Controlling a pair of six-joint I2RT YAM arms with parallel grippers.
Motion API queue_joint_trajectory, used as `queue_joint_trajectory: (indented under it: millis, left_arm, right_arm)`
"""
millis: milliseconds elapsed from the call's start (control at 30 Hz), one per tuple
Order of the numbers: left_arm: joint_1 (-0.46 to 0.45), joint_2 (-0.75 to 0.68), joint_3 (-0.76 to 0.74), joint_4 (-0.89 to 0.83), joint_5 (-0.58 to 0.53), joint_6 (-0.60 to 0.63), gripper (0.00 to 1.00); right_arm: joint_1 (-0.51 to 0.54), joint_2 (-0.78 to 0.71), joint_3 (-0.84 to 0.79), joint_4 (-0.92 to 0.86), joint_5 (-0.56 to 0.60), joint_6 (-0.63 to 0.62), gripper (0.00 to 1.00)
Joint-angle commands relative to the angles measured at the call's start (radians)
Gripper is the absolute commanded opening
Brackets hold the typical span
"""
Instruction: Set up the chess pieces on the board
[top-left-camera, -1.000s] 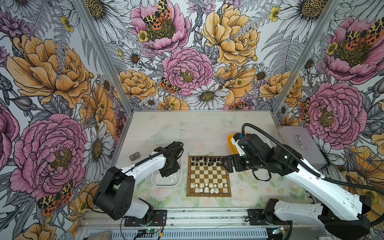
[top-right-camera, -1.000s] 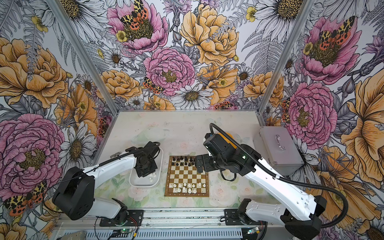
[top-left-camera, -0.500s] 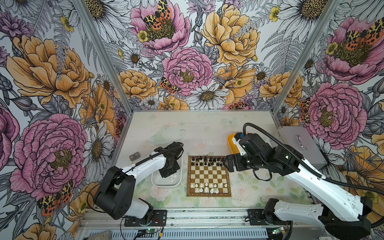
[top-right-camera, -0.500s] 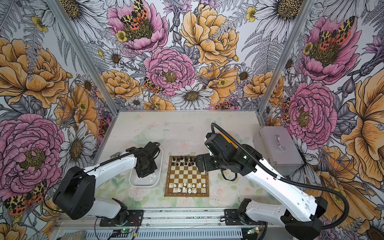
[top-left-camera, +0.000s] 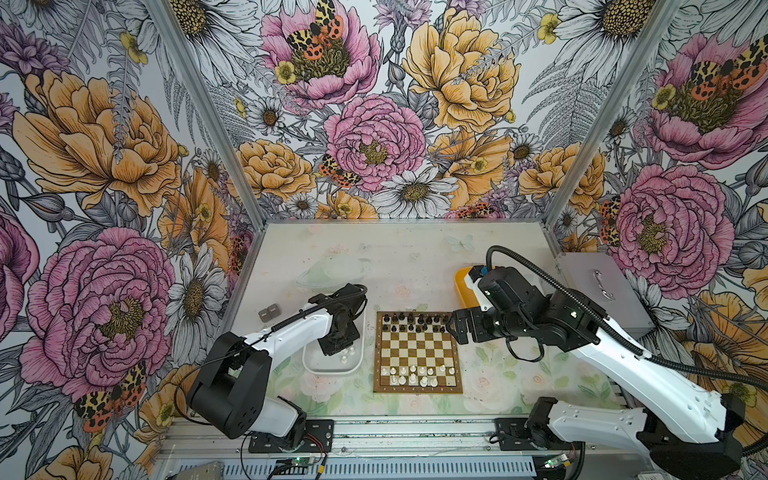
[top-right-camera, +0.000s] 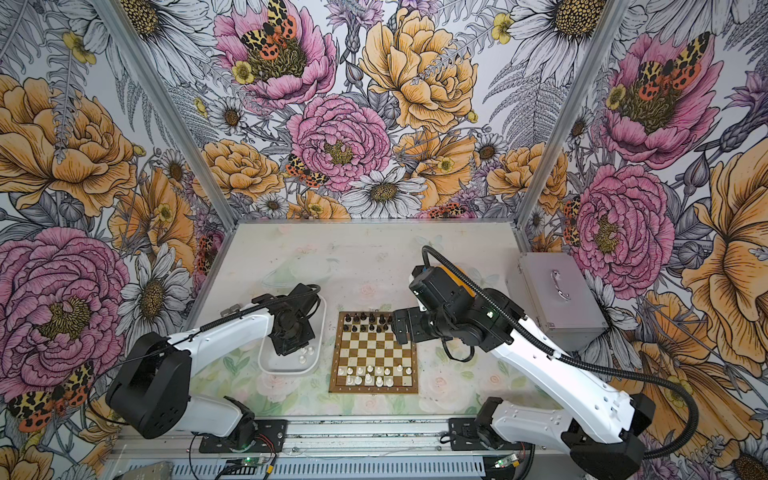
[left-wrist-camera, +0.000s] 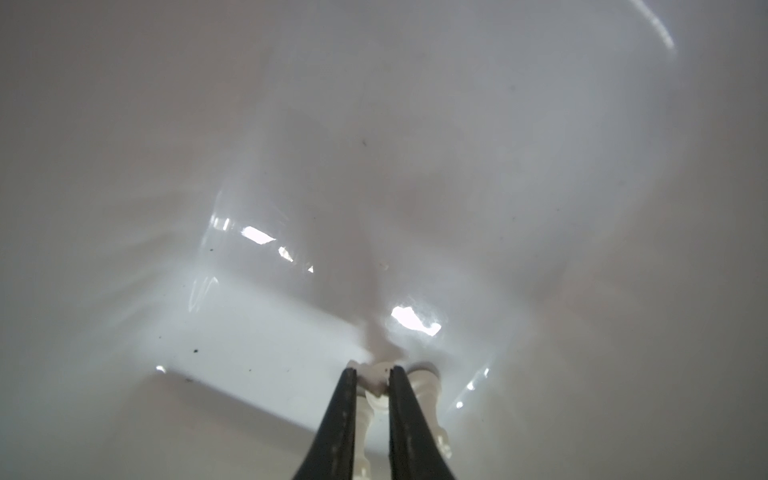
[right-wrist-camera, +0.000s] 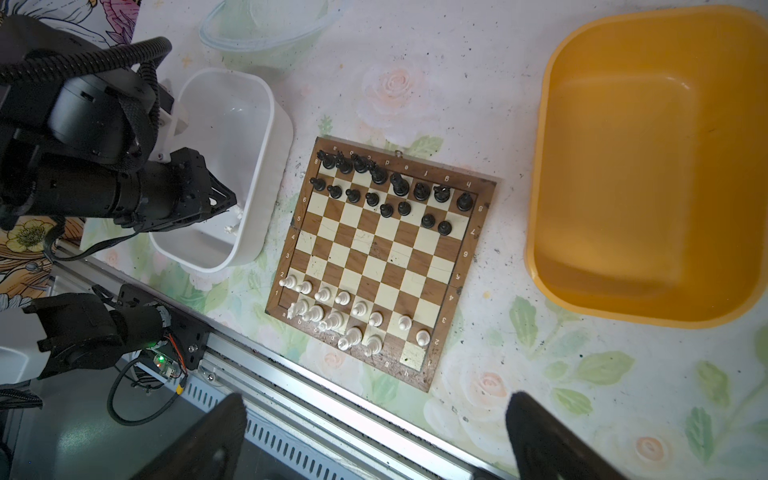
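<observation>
White tray (right-wrist-camera: 278, 137) walls ring the left jaws; yellow tray (right-wrist-camera: 623, 166) flanks the board (top-left-camera: 417, 349).

The white tray (right-wrist-camera: 232, 120), glossy plastic, throws back hard glints beside the wooden board (right-wrist-camera: 384, 259), its brown border scuffed and its varnished squares scratched. The black chessmen (right-wrist-camera: 378, 174) shine; the white chessmen (right-wrist-camera: 353, 309) are smooth, duller plastic. The yellow tray (right-wrist-camera: 623, 187) is smooth plastic with a soft sheen. The table top (right-wrist-camera: 498, 104) is printed, matt and flecked with grit. At the side are a brushed grey metal case (top-left-camera: 582, 274), a ribbed black cable sleeve (right-wrist-camera: 83, 62) and a bare aluminium rail (right-wrist-camera: 332, 415)
</observation>
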Motion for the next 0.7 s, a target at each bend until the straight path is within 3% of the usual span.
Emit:
queue_joint_trajectory:
  millis: [0,200,433,667]
  left_arm:
    - [0.011,0.000,-0.003,0.010,0.016,0.022,0.09]
    - [0.011,0.003,-0.003,0.010,0.020,0.030,0.10]
    - [0.011,-0.020,-0.007,-0.006,0.000,0.042,0.21]
    - [0.006,-0.036,-0.002,-0.004,0.010,0.048,0.26]
  right_arm:
    - [-0.007,-0.027,-0.010,0.011,0.010,-0.009,1.00]
    - [-0.009,-0.030,-0.011,0.011,0.010,-0.010,1.00]
    - [-0.012,-0.020,-0.002,0.008,0.002,-0.016,1.00]
    - [-0.017,0.016,0.029,-0.003,-0.001,-0.030,1.00]
